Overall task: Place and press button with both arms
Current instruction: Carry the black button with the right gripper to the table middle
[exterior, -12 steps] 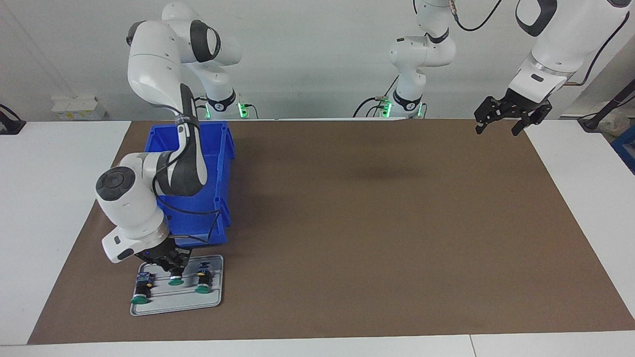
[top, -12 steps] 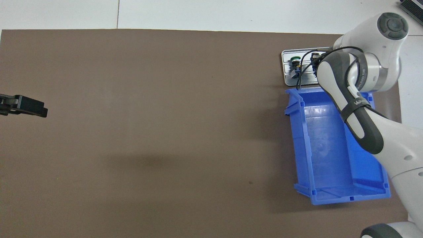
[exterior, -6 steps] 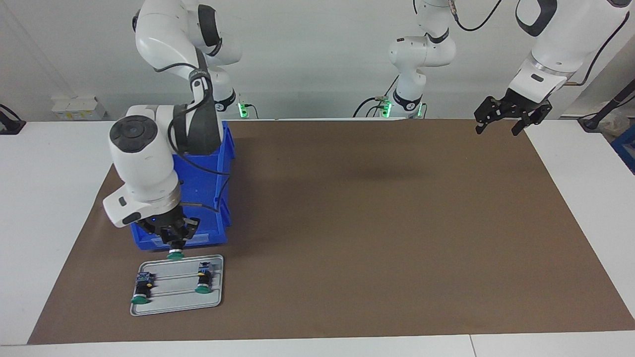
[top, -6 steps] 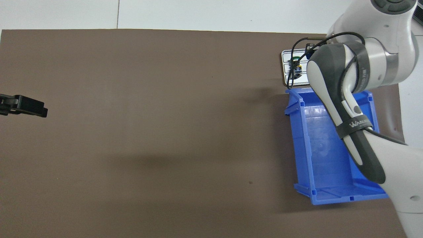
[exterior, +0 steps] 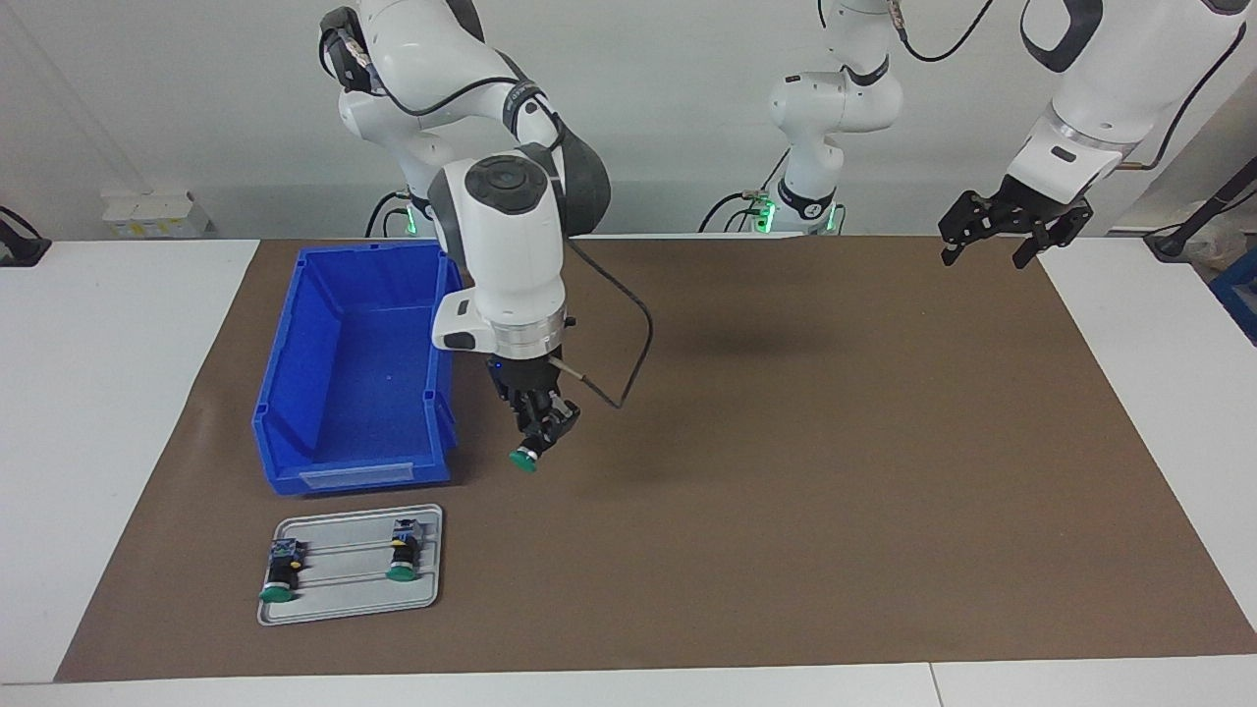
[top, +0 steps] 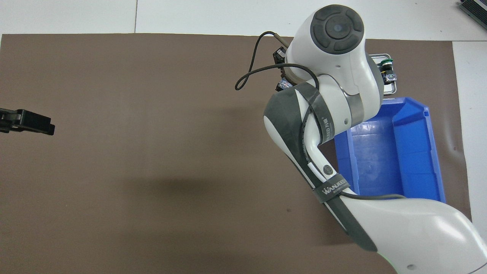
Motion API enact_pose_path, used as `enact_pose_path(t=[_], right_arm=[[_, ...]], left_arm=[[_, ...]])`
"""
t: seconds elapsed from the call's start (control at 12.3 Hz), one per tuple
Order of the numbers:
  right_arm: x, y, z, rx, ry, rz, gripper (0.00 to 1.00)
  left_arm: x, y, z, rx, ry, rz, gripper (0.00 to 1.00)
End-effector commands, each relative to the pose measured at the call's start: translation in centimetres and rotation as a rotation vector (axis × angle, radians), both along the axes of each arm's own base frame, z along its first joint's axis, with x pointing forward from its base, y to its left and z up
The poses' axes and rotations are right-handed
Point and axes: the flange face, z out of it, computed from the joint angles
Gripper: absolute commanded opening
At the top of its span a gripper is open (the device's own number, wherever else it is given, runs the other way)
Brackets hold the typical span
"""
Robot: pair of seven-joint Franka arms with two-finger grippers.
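Observation:
My right gripper (exterior: 533, 440) hangs above the brown mat beside the blue bin (exterior: 339, 462), on the side toward the left arm's end. It is shut on the button (exterior: 523, 458), whose green cap points down and shows just below the fingertips. The overhead view hides this gripper and the button under the right arm's white wrist (top: 336, 49). My left gripper (exterior: 1000, 234) waits open and empty in the air over the mat's corner at the left arm's end; only its tip (top: 28, 121) enters the overhead view.
A grey tray (exterior: 349, 601) lies farther from the robots than the bin and holds two green-capped buttons (exterior: 280, 574) (exterior: 403, 555). The brown mat (exterior: 786, 471) covers most of the white table.
My right gripper lifted the button off the tray, rose, and carried it past the bin toward the table's middle. The left arm has not moved.

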Motion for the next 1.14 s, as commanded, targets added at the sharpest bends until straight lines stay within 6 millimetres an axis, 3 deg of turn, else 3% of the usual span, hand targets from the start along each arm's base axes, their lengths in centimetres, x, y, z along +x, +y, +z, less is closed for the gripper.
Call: enact_pose_path(t=[0.0,0.16,0.32,0.41,0.49,1.05], right_arm=[[-1.9,5.0,-0.9,0.041,-0.005,-0.134,0.00],[-3.3,8.9,-3.3,0.047,-0.001,-0.262,0.00],[-6.0,15.0,-8.8,-0.017,0.001,-0.314,0.00],[-6.5,17.2,-11.1,-0.016,-0.011,-0.378,0.00],[-6.5,18.1,-12.5,0.017,-0.022,-0.449,0.00],[-6.0,17.4,-12.9,0.073,0.025,-0.615,0.03]], left_arm=[[-0.6,0.4,0.1,0.000,0.004,-0.001,1.00],[-0.6,0.4,0.1,0.000,0.004,-0.001,1.00],[-0.6,0.4,0.1,0.000,0.004,-0.001,1.00],[-0.6,0.4,0.1,0.000,0.004,-0.001,1.00],[-0.6,0.4,0.1,0.000,0.004,-0.001,1.00],[-0.6,0.4,0.1,0.000,0.004,-0.001,1.00]])
